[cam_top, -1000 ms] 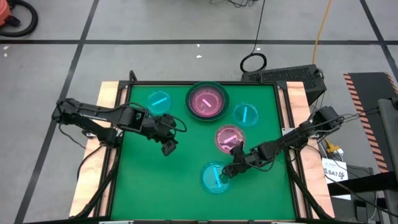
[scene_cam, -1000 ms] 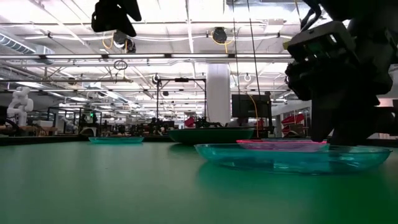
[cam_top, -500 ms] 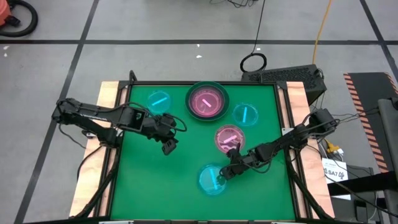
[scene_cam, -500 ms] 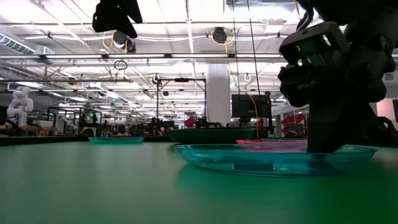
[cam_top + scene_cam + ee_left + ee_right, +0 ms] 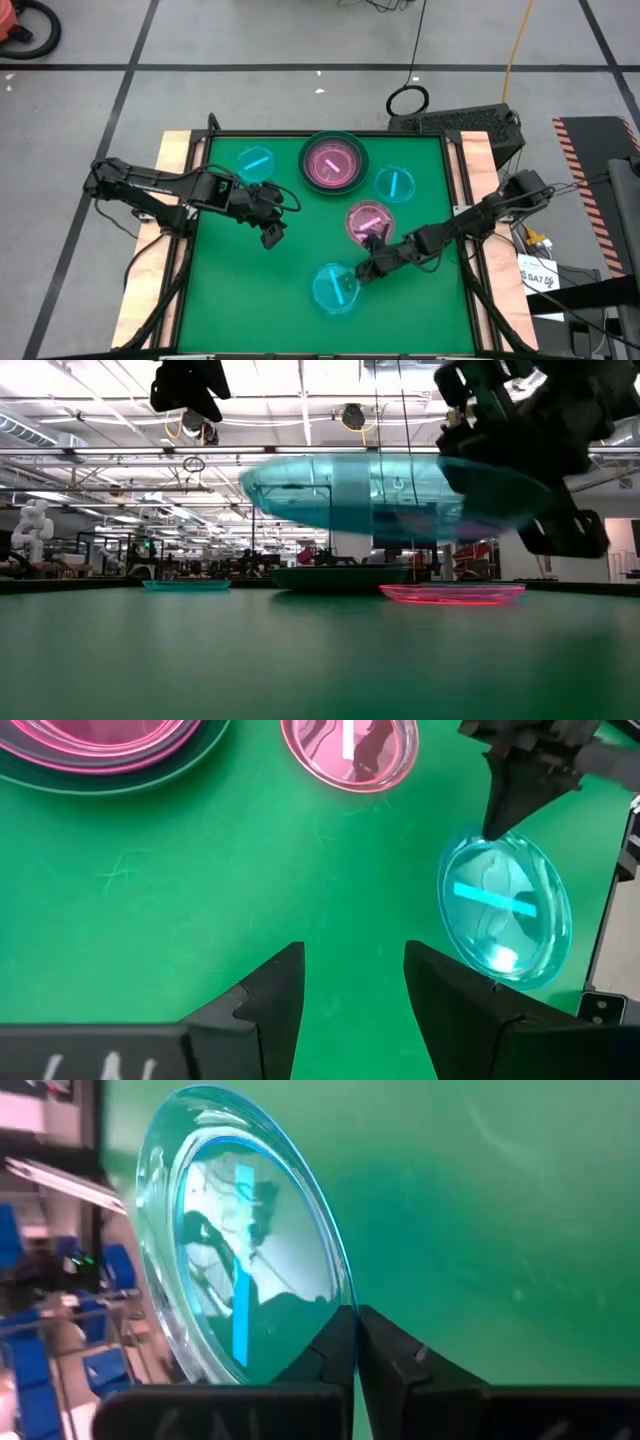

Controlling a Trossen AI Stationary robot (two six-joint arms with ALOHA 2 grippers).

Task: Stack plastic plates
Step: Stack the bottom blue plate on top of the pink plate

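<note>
Nearest you, your right claw (image 5: pixel 362 272) is clamped on the rim of a translucent cyan plate (image 5: pixel 335 289), held clear above the green counter (image 5: pixel 250 300). Beyond it a pink plate (image 5: pixel 367 219) lies flat. Farther left, your left claw (image 5: pixel 270 236) hovers, fingers apart.

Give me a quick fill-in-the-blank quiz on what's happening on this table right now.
1. The right gripper is shut on the rim of a ____ plate.
2. That plate is ____ the green table, not resting on it.
3. The left gripper holds ____.
4. The big pink plate sits inside a dark ____ one.

Missing words: cyan; lifted off; nothing; green
</note>
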